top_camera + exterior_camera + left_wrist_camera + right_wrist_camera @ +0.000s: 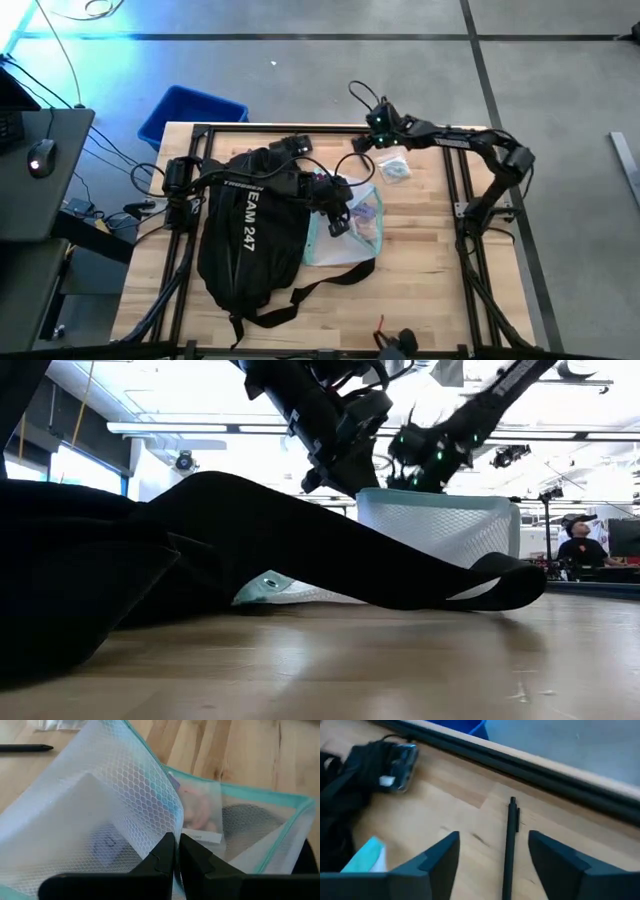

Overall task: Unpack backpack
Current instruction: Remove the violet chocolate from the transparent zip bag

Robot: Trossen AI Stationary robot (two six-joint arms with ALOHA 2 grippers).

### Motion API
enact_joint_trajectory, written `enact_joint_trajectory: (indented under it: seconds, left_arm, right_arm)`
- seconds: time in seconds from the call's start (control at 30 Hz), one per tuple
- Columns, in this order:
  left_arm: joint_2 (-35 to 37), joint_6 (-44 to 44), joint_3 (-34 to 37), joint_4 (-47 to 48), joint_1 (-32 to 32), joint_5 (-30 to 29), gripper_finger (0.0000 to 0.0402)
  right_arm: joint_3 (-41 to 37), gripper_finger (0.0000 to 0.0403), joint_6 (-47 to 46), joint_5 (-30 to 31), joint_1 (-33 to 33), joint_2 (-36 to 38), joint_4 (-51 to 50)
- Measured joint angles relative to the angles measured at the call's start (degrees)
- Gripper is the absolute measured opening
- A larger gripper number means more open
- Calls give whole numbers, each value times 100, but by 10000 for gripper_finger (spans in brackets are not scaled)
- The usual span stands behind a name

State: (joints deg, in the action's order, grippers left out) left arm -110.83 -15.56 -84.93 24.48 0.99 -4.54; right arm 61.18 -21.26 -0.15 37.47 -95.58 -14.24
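The black backpack (245, 235) lies on the table's left half, lettering up, one strap (400, 575) trailing over the boards. Beside it on the right lies a white mesh pouch with teal trim (352, 235), small packets showing inside it (197, 815). My left gripper (338, 222) reaches over the backpack and is shut on the pouch. My right gripper (492, 865) hovers open near the far edge (365, 142), its fingers on either side of a black pen (510, 845) that lies flat on the wood, untouched. My left gripper pinches one mesh wall of the pouch between its two fingers, close to the teal-trimmed edge (175, 825). The fingers come slanting down from the table's left. That wall stands raised (440, 525), while the pouch's bottom stays on the table.
A small clear bag (395, 168) lies near the far edge, just beyond the pouch's far right corner. A blue bin (190, 112) sits on the floor past the far left corner. Black frame rails (300, 128) run along the table's edges. A person (578, 545) sits in the room behind.
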Motion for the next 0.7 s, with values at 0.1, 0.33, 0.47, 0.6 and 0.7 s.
enact_joint_trajectory:
  seconds: [0.1, 0.33, 0.47, 0.6, 0.7]
  left_arm:
    - [0, 240, 0, 40, 27, 8, 0]
    - [0, 747, 0, -13, 109, 20, 0]
    - [0, 1034, 0, -23, 164, 24, 0]
    - [0, 1374, 0, -27, 173, 103, 0]
    - [0, 1515, 0, -27, 173, 102, 0]
  right_arm:
    - [60, 245, 361, 139, -161, 519, -497]
    - [-148, 247, 126, 609, -1090, 2298, -1598]
    - [-205, 247, -552, 1156, -2089, 3209, -2484]
    - [-205, 247, -1001, 1367, -3388, 3657, -2951]
    - [-207, 247, -1612, 1686, -4187, 3648, -3078]
